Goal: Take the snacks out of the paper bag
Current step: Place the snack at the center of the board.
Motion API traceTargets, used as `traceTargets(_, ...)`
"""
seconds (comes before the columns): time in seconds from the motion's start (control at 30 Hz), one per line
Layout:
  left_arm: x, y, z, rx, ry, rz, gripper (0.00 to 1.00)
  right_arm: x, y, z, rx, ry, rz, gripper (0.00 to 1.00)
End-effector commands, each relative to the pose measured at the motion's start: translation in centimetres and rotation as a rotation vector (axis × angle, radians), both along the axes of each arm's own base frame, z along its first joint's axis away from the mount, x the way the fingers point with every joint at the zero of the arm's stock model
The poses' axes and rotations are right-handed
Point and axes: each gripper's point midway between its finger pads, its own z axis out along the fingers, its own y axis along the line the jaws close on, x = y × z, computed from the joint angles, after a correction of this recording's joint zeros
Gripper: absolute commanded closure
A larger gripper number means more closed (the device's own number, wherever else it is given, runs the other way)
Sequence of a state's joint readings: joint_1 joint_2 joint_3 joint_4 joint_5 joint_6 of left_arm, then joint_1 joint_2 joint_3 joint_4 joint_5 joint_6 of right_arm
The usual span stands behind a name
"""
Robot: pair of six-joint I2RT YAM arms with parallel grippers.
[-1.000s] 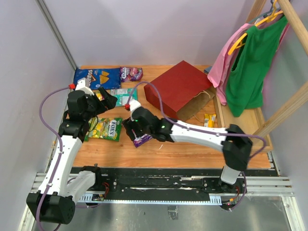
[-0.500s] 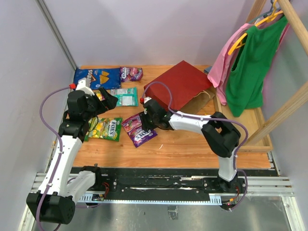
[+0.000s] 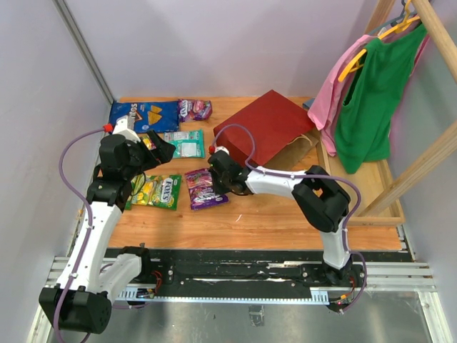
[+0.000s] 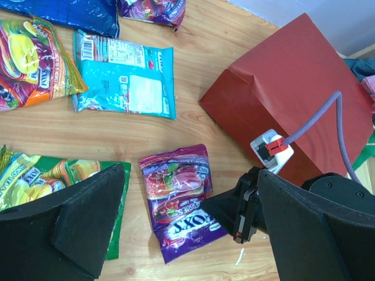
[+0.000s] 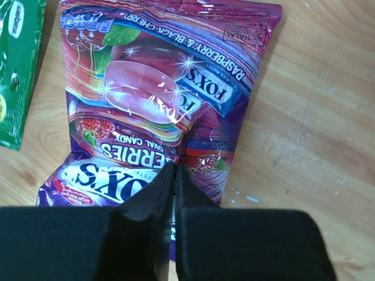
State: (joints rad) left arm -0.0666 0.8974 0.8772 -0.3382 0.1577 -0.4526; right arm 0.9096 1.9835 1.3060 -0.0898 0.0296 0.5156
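- The wooden table (image 3: 285, 221) holds everything.
- A green top (image 3: 368, 107) and a pink top (image 3: 332, 93) hang on a wooden rack at the right side.
- The red paper bag (image 3: 268, 132) lies on its side at the back of the table. Its brown open end faces the right.
- The left gripper (image 4: 190, 175) is held up above the snacks on the left. Its two fingers are spread wide apart and hold nothing.
- The right gripper (image 5: 174, 175) reaches across to the middle of the table. Its fingers are pressed together, with the tips over the near end of a candy bag. It is hard to tell if they touch the bag or pinch any of it.
- The blue Doritos bag (image 3: 145, 114) lies flat in the back left corner.
- A teal packet (image 3: 187, 144) lies just in front of it, beside the red bag.
- A green Fox's packet (image 3: 163, 191) lies near the left arm.
- The purple-pink Fox's candy bag (image 3: 203, 189) lies flat on the wood just right of the green one, under the right gripper.
- A second purple candy bag (image 3: 194, 108) sits next to the Doritos bag.
- An orange Fox's packet (image 4: 32, 58) lies left of the teal one.
- A small yellow bar (image 3: 311, 178) lies by the red bag's open end.
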Motion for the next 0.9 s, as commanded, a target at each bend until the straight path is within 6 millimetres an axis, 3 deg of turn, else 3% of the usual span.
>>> traceTargets(0.0, 0.1, -0.1, 1.0, -0.001, -0.041, -0.017, 0.0, -3.7, -4.4, -5.0, -0.146, 0.193, -0.226, 0.98)
traceTargets(0.23, -0.2, -0.2, 1.2, -0.004, -0.043, -0.021, 0.0, -5.9, -1.6, -4.6, -0.066, 0.24, -0.315, 0.96)
traceTargets(0.4, -0.3, -0.3, 1.3, -0.01, -0.045, -0.024, 0.0, -5.6, 0.5, -3.4, -0.059, 0.206, -0.273, 0.93)
traceTargets(0.67, -0.3, -0.5, 1.0, -0.01, -0.039, -0.036, 0.0, -5.5, 1.6, -2.6, -0.045, 0.171, -0.146, 0.88)
traceTargets(0.8, -0.2, -0.8, 1.1, -0.015, -0.036, -0.053, 0.0, -5.8, 2.8, -0.1, -0.008, 0.108, 0.049, 0.69)
traceTargets(0.87, -0.2, -0.9, 1.2, -0.015, -0.039, -0.062, 0.0, -5.9, 2.4, 3.0, 0.038, 0.033, 0.101, 0.46)
